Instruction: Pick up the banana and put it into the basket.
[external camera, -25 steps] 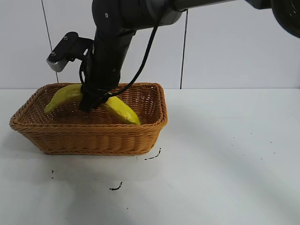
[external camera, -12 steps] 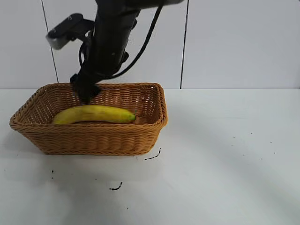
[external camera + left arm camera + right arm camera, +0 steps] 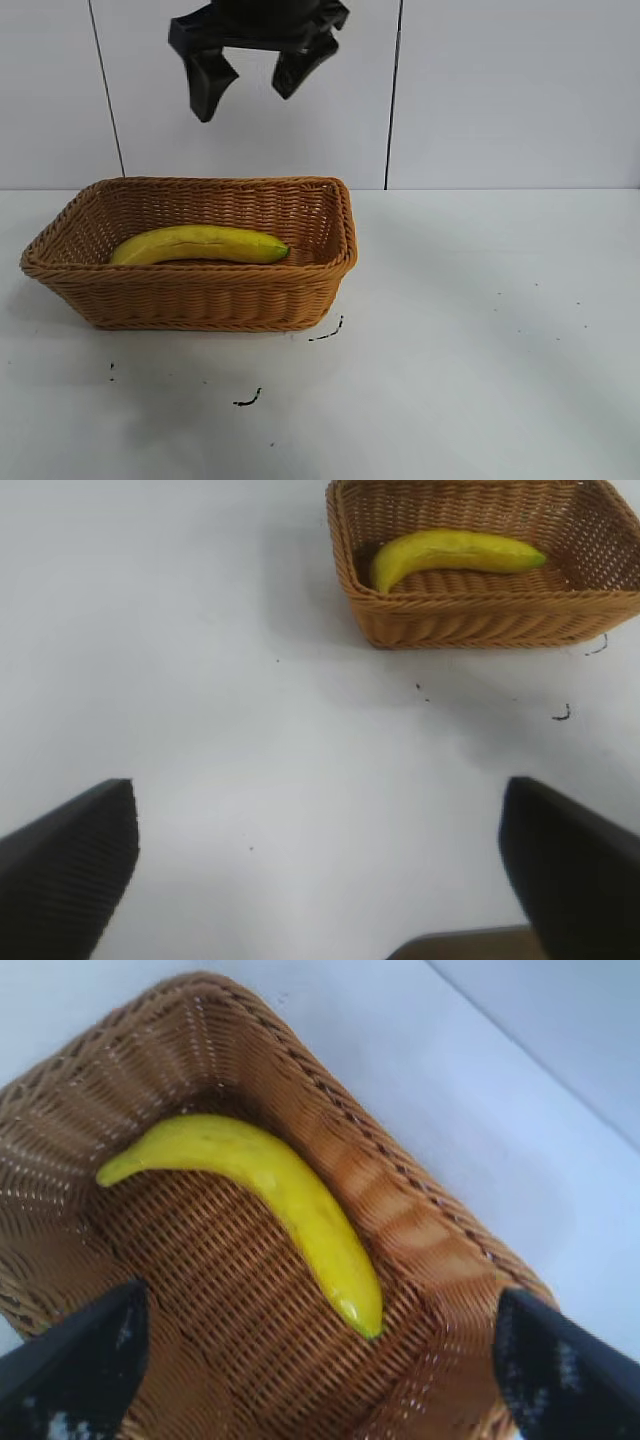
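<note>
The yellow banana (image 3: 200, 244) lies flat on the floor of the woven wicker basket (image 3: 190, 290), at the table's left. My right gripper (image 3: 245, 100) hangs high above the basket, open, with nothing between its fingers. In the right wrist view the banana (image 3: 290, 1200) rests diagonally across the basket (image 3: 400, 1210), far below the open right gripper (image 3: 320, 1380). My left gripper (image 3: 320, 880) stands open over bare table, well away from the basket (image 3: 470, 615) and the banana (image 3: 455, 552) in it. It does not show in the exterior view.
The white table (image 3: 480, 330) stretches to the right of the basket. Small black marks (image 3: 248, 400) dot the surface in front of the basket. A white panelled wall (image 3: 500, 90) closes the back.
My right gripper let go of the banana, which settled flat in the basket. The gripper then rose straight up out of the basket to the top of the view.
</note>
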Motion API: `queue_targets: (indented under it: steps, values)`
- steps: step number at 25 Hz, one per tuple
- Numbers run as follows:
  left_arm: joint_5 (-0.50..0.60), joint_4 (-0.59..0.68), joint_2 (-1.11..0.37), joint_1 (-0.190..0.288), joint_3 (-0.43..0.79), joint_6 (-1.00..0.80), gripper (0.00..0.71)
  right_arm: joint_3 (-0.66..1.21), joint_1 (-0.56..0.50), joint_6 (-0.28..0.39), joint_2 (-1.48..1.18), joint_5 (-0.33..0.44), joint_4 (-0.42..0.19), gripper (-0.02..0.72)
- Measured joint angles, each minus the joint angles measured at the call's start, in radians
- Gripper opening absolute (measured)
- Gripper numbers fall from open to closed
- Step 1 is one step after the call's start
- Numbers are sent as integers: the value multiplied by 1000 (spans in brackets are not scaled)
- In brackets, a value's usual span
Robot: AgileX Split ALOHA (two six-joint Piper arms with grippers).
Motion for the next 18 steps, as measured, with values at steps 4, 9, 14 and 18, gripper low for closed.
queue_targets:
  steps: [4,9,14,18]
  values:
    - [0,0,0,0,0,0,695,0,-80,0,0,4,-13,668]
    - [0,0,0,0,0,0,695,0,-259,0,0,22,-23,668]
    - [0,0,0,0,0,0,695,0,-428,1,0,50,-30,668]
    - [0,0,0,0,0,0,695,0,-492,1,0,79,-33,667]
